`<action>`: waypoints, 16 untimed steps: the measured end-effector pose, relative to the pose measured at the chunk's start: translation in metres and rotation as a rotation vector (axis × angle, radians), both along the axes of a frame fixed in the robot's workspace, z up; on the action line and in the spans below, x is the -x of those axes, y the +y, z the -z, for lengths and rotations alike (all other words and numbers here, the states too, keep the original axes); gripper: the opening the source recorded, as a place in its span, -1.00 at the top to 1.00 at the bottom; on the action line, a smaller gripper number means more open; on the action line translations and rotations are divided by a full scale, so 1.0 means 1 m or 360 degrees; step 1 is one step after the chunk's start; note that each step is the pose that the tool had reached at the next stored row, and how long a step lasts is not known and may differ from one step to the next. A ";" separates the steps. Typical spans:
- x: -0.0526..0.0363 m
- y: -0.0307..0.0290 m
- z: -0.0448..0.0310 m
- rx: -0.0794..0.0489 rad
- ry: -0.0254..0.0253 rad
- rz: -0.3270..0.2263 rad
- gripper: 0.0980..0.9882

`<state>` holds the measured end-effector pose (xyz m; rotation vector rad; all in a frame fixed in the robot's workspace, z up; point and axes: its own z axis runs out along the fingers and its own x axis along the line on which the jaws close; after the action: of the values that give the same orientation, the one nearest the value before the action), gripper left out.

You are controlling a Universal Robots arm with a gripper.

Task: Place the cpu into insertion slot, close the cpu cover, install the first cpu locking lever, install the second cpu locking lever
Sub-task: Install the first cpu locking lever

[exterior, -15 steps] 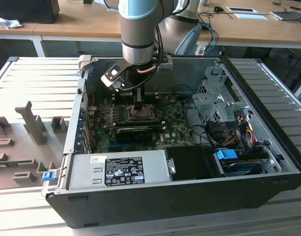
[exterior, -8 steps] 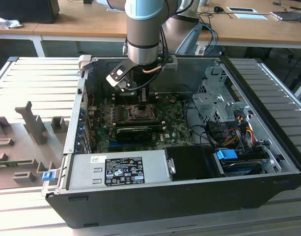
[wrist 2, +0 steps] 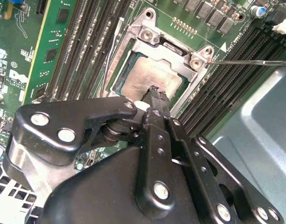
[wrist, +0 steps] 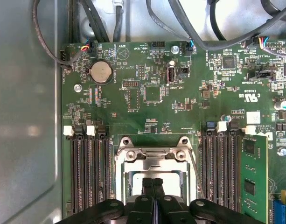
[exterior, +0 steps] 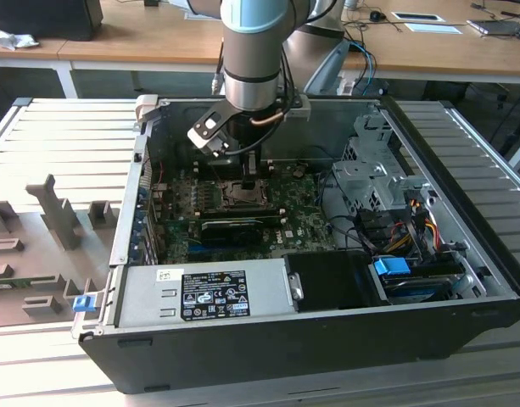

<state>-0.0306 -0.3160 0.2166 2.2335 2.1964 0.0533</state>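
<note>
**Pincer clenched over the socket**

We find the gripper [wrist: 153, 183] low inside the computer case [exterior: 327, 339], fingers pressed together with nothing between them. The tips sit at the cpu [wrist 2: 143, 77]; we cannot tell whether they touch it. The cpu lies flat in its socket on the motherboard [wrist: 152, 93], between the memory slots [wrist: 89, 172]. The cpu cover [wrist 2: 149, 33] lies down, framing it. A thin wire lever [wrist 2: 254, 61] juts from the socket's corner.

wooden desks [exterior: 158, 38] behind grey slatted table [exterior: 64, 140]
</note>
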 end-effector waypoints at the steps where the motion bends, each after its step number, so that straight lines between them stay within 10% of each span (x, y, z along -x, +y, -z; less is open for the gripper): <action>1: 0.0000 0.0000 -0.0014 0.0000 0.00000 0.0000 0.98; 16: 0.0000 0.0000 -0.0236 0.0000 -0.00001 0.0003 0.98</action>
<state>-0.0306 -0.3160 0.2402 2.2358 2.1939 0.0534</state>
